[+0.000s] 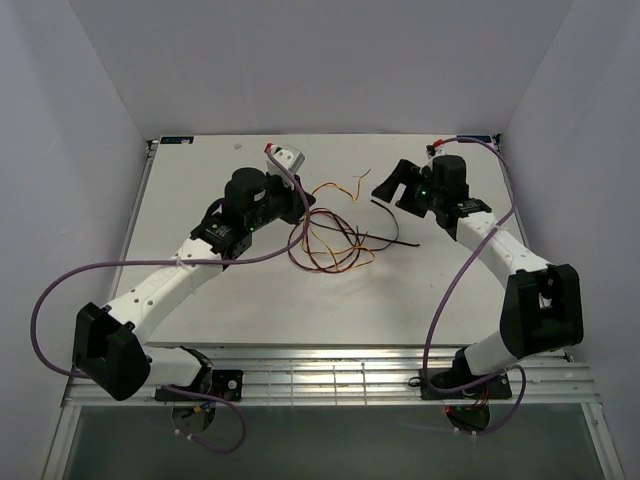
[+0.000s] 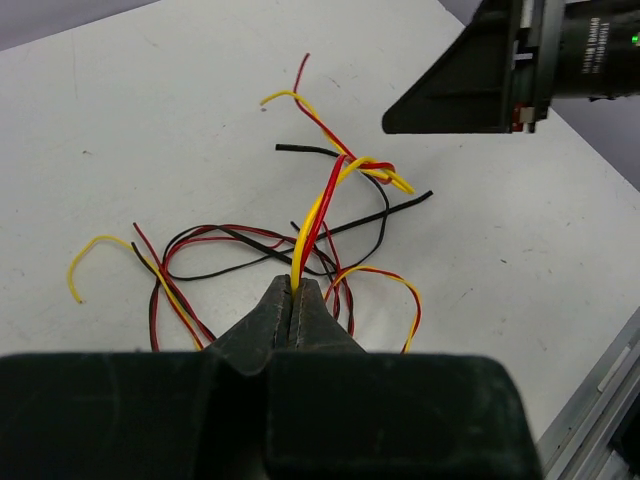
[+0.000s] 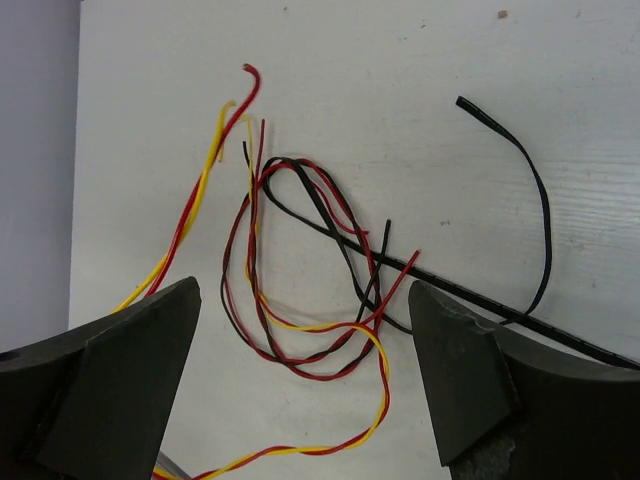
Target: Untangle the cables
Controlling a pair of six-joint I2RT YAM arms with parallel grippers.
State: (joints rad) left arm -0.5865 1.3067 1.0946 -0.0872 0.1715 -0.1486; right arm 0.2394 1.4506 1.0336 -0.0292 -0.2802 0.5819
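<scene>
The cables (image 1: 330,240) lie in a loose tangle of thin yellow, red and black wires at the middle of the white table (image 1: 200,190). My left gripper (image 2: 298,285) is shut on a twisted yellow-and-red cable (image 2: 318,215) and holds it lifted off the table; it also shows in the top view (image 1: 299,211) at the tangle's left edge. My right gripper (image 3: 305,300) is wide open and empty, above the looped wires (image 3: 300,330); in the top view (image 1: 392,183) it hovers at the tangle's right end. A stiffer black cable (image 3: 540,200) runs out to the right.
White walls close in the table on the left, back and right. A metal rail (image 1: 330,378) runs along the near edge by the arm bases. The right gripper's black finger (image 2: 460,90) shows at the upper right of the left wrist view.
</scene>
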